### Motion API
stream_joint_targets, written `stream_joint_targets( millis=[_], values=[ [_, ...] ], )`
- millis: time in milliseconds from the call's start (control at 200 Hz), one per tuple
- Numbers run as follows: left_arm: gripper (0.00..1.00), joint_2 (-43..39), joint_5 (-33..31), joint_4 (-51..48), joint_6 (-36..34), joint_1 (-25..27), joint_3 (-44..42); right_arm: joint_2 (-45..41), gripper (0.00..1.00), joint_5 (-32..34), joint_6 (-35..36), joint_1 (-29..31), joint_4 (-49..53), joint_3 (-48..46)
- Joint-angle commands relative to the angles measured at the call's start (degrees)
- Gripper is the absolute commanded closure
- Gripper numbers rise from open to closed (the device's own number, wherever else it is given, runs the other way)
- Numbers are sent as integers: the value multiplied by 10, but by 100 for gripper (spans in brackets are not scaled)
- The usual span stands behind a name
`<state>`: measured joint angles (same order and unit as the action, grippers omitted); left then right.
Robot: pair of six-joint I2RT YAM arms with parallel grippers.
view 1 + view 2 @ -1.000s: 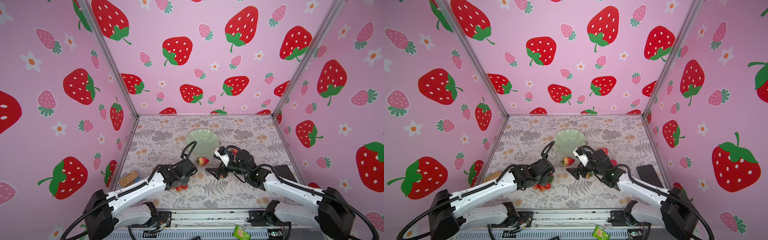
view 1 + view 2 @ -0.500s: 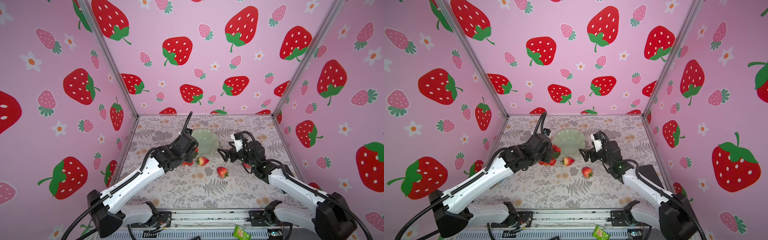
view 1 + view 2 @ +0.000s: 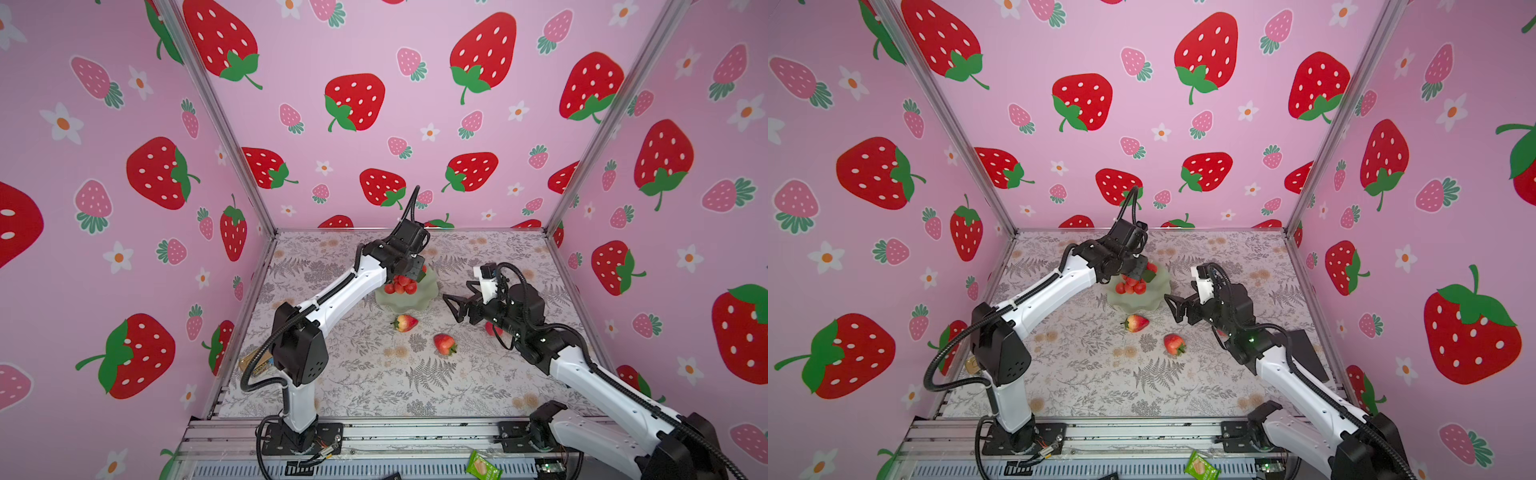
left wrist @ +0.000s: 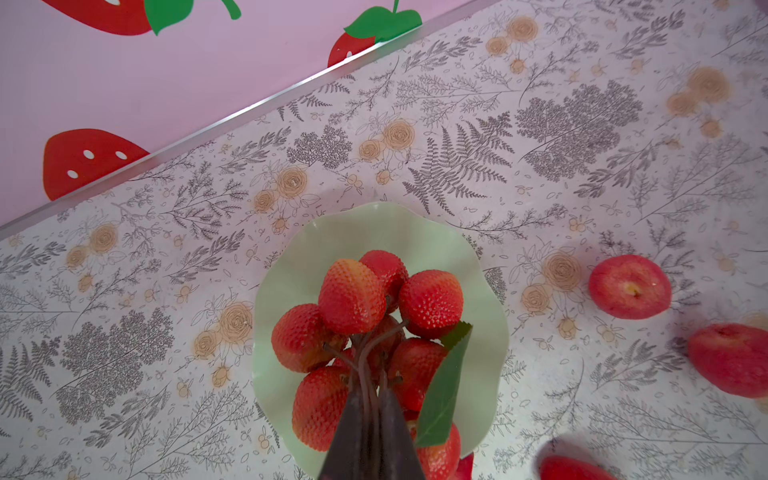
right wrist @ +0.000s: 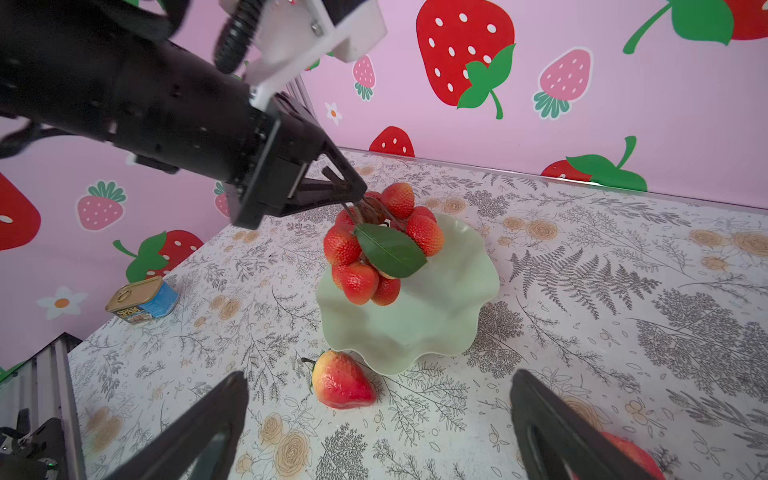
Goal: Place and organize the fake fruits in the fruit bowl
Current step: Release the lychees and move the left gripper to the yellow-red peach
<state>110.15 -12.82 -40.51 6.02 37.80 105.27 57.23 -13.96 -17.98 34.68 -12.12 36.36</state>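
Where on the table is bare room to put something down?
Free: the near table strip, on the robot's side of the two strawberries, and the far right corner behind the right gripper. Crowded: around the bowl, under the hanging cluster.

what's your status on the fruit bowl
Left gripper shut on fruit cluster stems, over the bowl. Right gripper open, empty. Two strawberries loose on table. Nothing blocking.
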Motion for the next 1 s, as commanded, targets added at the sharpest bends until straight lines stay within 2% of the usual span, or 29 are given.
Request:
stream_joint_targets(
  millis=[0,180,495,550,675,825,995],
  values=[
    [91,35,6,-6,-20,-1,54,-11,1,8,-2,-5,21,-6],
    [89,77,19,-6,-13,-2,69,-13,1,8,3,-6,25,-4],
    [84,97,23,-1,-9,-7,69,-11,1,7,19,-10,34,5],
    [81,97,24,-4,-9,-8,67,-10,1,7,16,-11,34,4],
    [67,68,20,11,-12,-8,44,-8,1,2,11,-11,29,1],
    [51,-42,52,73,-32,-8,-55,1,1,-3,13,-12,30,-2],
    [26,-211,137,146,-87,-7,-291,13,1,-52,35,-11,30,-27]
  ],
)
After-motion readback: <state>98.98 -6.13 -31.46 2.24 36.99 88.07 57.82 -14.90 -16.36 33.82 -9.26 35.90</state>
